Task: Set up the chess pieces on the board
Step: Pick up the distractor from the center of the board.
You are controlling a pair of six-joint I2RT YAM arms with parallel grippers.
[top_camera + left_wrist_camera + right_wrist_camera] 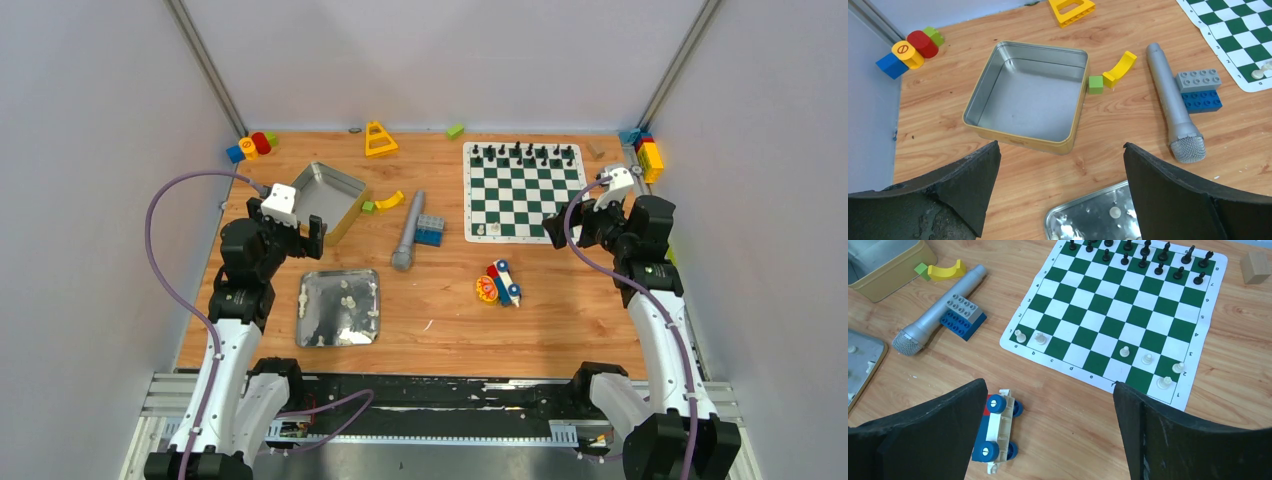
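Note:
The green-and-white board (520,200) (1108,305) lies at the back right. Black chess pieces (525,153) (1143,260) fill its two far rows. Several white pieces (1147,359) stand on the near rows, two of them at the near-left corner (487,229). More white pieces (347,300) (1115,212) lie in the silver tray (320,325) (1078,206) at the front left. My left gripper (292,228) (1061,146) hangs open and empty above the tray's far edge. My right gripper (607,215) (1050,385) is open and empty over the wood just off the board's near edge.
An empty yellow-sided tin (345,185) (1023,140) sits behind the tray. A grey microphone (408,235) (933,322), a grey-and-blue brick (431,230) and an overturned toy car (503,283) (995,430) lie mid-table. Coloured blocks (252,147) line the back edge.

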